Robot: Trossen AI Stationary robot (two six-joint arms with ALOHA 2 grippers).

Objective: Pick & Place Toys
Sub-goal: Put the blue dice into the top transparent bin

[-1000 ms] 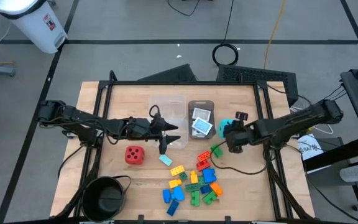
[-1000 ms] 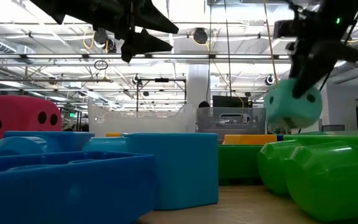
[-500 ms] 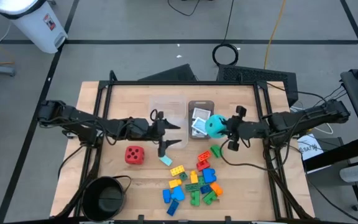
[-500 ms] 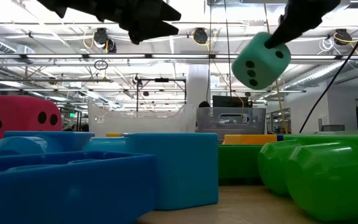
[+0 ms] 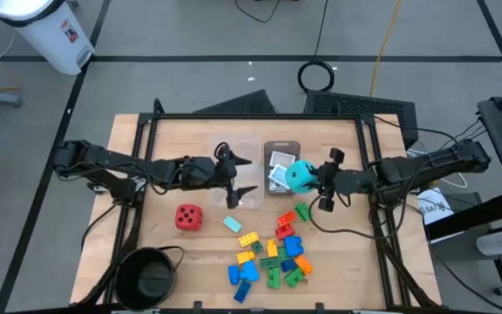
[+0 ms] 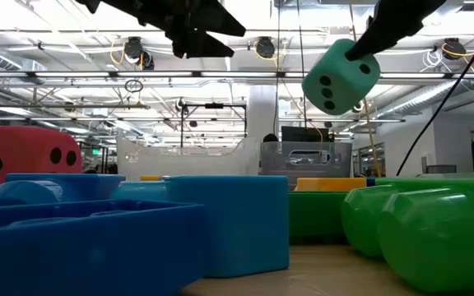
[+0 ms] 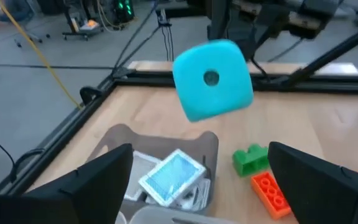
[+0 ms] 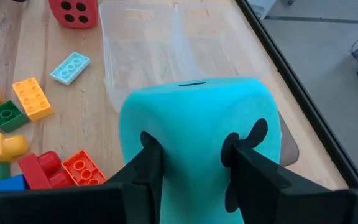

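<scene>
My right gripper (image 5: pixel 314 181) is shut on the teal die (image 5: pixel 299 176) and holds it in the air over the right side of the grey tray (image 5: pixel 281 148). The tray holds white cards (image 7: pixel 173 177). My left gripper (image 5: pixel 246 178) is open and empty above the clear tub (image 5: pixel 234 148), left of the die. The red die (image 5: pixel 188 217) rests on the table. A light blue brick (image 5: pixel 233 224) lies near it. Several coloured bricks (image 5: pixel 273 253) lie in a heap near the front. My right gripper pinches the teal die between its two fingers (image 8: pixel 151 155), on the die's side toward the arm (image 8: pixel 194 168). The fingers come slanting down from the table's right side. The die is lifted clear above the tray, a little tilted (image 6: pixel 341 76).
A round black bowl (image 5: pixel 149 277) stands at the front left corner. A green brick (image 7: pixel 250 158) and an orange brick (image 7: pixel 269 190) lie in front of the tray. A black frame (image 5: pixel 251 116) runs round the table top.
My right gripper has lifted the teal die and carried it toward the table's left, from beside the tray to over its right side. The die has turned a little in the air. My left gripper has moved a little toward the far edge, over the clear tub.
</scene>
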